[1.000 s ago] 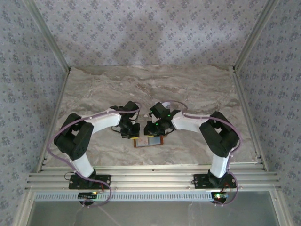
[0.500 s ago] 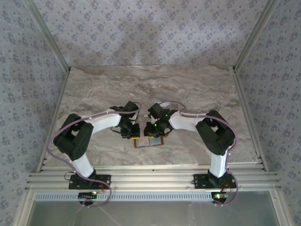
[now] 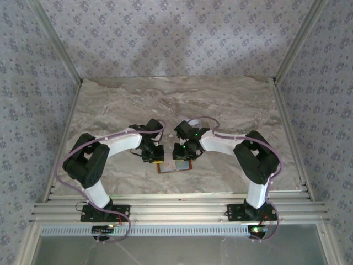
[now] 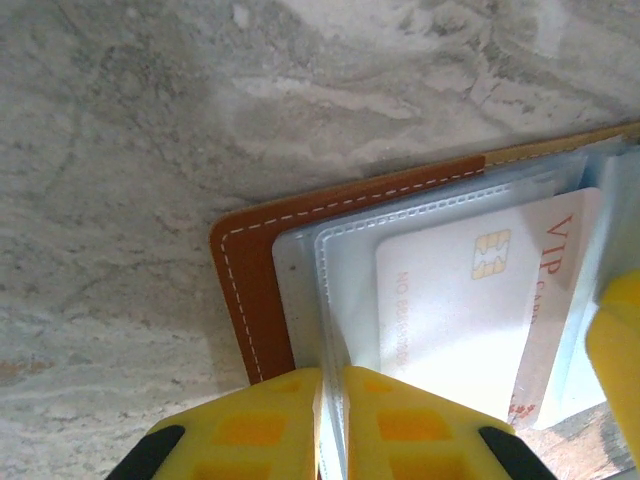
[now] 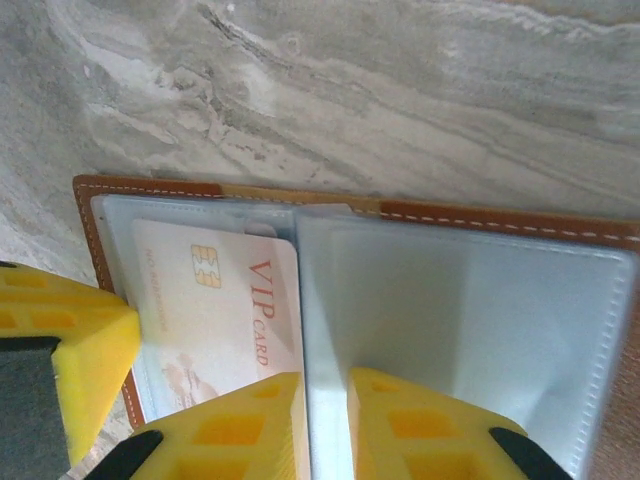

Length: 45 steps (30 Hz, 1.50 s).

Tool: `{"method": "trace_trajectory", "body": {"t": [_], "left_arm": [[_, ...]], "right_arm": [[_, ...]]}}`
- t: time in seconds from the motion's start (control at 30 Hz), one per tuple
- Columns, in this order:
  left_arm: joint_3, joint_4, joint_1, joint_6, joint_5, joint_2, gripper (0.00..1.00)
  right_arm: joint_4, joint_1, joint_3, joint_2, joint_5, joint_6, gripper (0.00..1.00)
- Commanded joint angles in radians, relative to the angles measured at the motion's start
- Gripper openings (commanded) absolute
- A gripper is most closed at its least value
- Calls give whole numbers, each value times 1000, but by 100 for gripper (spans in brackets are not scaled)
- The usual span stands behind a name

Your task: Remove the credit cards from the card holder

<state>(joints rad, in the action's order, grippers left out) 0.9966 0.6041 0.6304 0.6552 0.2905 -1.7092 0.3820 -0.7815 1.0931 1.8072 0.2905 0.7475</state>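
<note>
Two grippers meet at the near edge of the open holder (image 3: 174, 166), close beside each other. The left gripper (image 4: 330, 385) is clenched on the thin edge of the left sleeve (image 4: 331, 300), a clear plastic leaf standing up between its yellow pads. The right gripper (image 5: 325, 395) stands slightly open over the holder's middle, by the right sleeve (image 5: 460, 330), which looks empty and lies flat on the holder.

Just past the fingers, a white card (image 4: 470, 300) marked VIP lies face up inside a clear pocket beside the pinched leaf, not yet drawn out. Whether a second, darker card sits beneath cannot be told. The brown holder lies flat and open on the marble table (image 3: 220, 105), which stretches bare beyond it.

The risks likely come from the plastic. It is thin and slick, so the pinch could slip off and let the leaf fall back over the card. Pulling the leaf too hard could strain its seam or drag the light holder across the stone. With the left claw busy on a sleeve, only the right is free to take the card; letting the sleeve go may shift the holder.
</note>
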Motion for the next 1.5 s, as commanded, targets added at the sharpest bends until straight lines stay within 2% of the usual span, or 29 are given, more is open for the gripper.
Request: {"method": "trace_trajectory", "body": {"t": [0.0, 0.27, 0.77, 0.93, 1.27, 1.47], "left_arm": [[44, 57, 13, -10, -30, 19, 15], [112, 105, 58, -4, -24, 13, 13], [28, 80, 60, -4, -54, -57, 10], [14, 80, 61, -12, -63, -88, 10], [-3, 39, 61, -11, -70, -135, 9], [-3, 34, 60, -12, -70, -138, 9]], "right_arm": [[26, 5, -1, -52, -7, 0, 20], [-47, 10, -6, -51, 66, 24, 21], [-101, 43, -30, 42, 126, 21, 21], [-136, 49, -63, 62, 151, 16, 25], [-333, 67, -164, 21, 248, 64, 26], [-464, 84, -225, -5, 310, 108, 22]]}}
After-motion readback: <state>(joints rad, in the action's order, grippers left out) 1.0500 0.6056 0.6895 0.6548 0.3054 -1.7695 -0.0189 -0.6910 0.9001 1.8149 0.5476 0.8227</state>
